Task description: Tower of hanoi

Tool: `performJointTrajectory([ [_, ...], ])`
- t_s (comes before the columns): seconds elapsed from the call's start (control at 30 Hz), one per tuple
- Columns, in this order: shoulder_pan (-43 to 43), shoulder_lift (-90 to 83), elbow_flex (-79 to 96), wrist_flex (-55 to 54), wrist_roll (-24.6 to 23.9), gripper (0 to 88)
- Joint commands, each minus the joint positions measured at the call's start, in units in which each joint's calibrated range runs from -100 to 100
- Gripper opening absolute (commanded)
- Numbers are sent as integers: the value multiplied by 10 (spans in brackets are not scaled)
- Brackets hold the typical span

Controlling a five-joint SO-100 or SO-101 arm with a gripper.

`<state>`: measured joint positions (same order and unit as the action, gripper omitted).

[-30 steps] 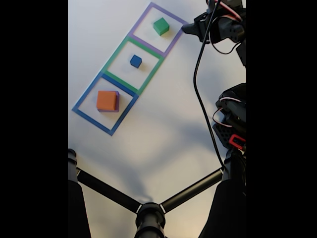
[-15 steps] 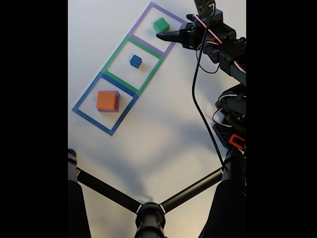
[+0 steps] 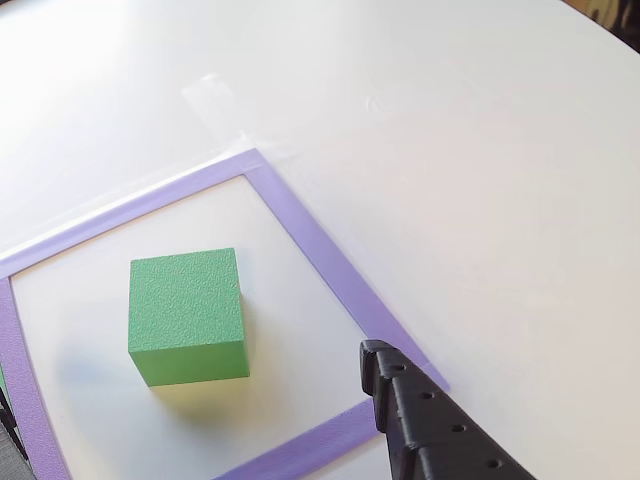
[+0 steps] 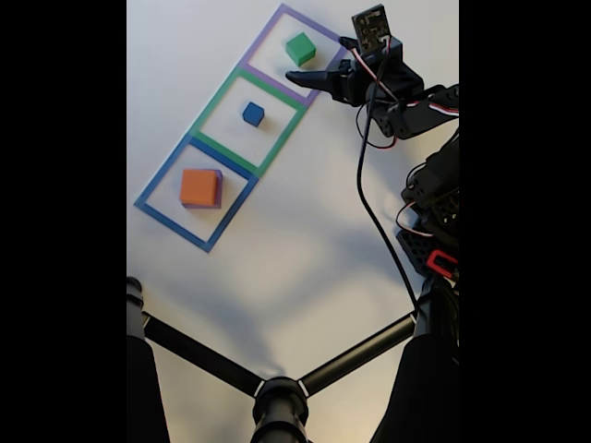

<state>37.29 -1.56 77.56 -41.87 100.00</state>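
White table (image 4: 305,249) with three taped squares in a row. Green cube (image 4: 299,48) sits in purple square (image 4: 319,88), untouched. Gripper (image 4: 300,80) hovers just beside it over the purple tape; finger spread can't be told.

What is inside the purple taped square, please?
Inside the purple square sits one green cube, apart from the tape on every side. The gripper hangs over the square's edge. What lies beneath the cube is covered.
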Motion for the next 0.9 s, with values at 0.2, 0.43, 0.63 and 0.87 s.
performJointTrajectory([
  [0.2,-7,138,-68,-147,0,434],
  [0.43,-23,197,-102,-189,0,429],
  [0.63,-33,225,-120,-206,0,420],
  [0.87,-41,259,-151,-212,0,410],
])
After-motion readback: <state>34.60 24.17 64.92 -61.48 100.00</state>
